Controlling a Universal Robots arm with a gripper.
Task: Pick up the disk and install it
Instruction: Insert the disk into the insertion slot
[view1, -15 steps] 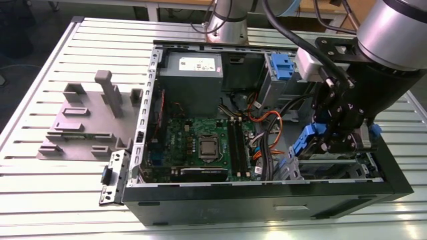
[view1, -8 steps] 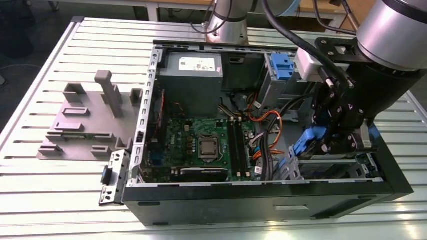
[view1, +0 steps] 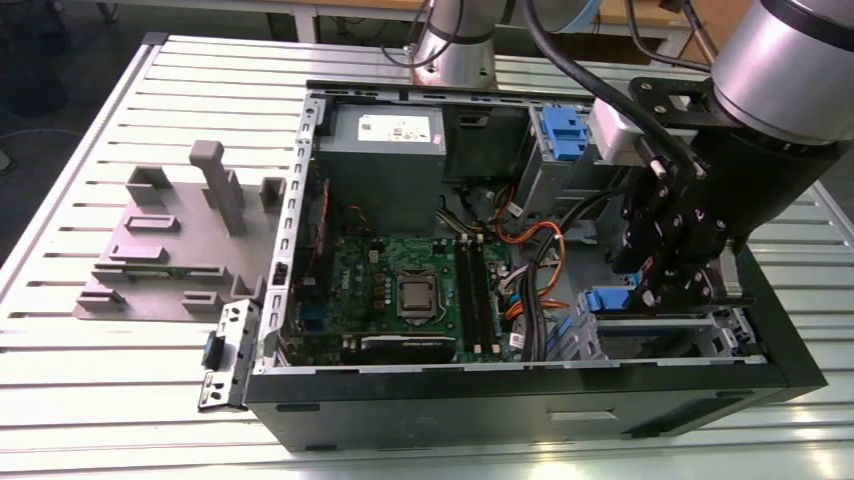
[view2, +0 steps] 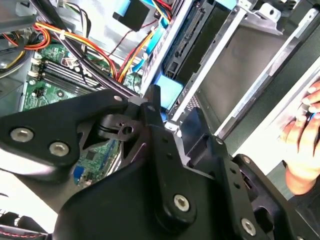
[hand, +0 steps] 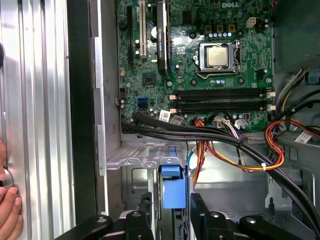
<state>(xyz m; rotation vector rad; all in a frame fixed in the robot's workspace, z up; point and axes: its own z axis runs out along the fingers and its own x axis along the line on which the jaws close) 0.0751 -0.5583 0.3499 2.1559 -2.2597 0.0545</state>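
nearest the exterior camera, the black wall of the open computer case (view1: 534, 390) rose from the slatted metal desk (view1: 107, 420). just behind that wall, at about 4 o'clock inside the case, sat the silver drive cage (view1: 674, 335). the end effector (hand: 172, 199) reached down into the cage from the arm's wrist. the disk (hand: 173, 181) stood edge-on in the mouth of the cage, and its blue carrier bracket (view2: 169, 92) showed in both wrist views. the end effector sat right at the bracket's outer end. whether it was clamped on the disk or loose of it, i could not tell.

in the first wrist view a person's hand (hand: 9, 210) lay against the desk's slats, just outside the case wall.

a bundle of black and orange cables (view1: 527, 240) ran beside the cage. the green motherboard (view1: 387, 270) lay flat at the case's centre, with the processor socket (view1: 416, 293) on it.

at 9 o'clock of the case in the exterior view, a grey plastic holder (view1: 174, 240) with upright posts rested on the desk, well apart from the disk. farther back, at 12 o'clock, sat the grey power supply (view1: 387, 140), with a second blue bracket (view1: 561, 128) at about 1 o'clock. behind the case stood the arm's base (view1: 461, 50).
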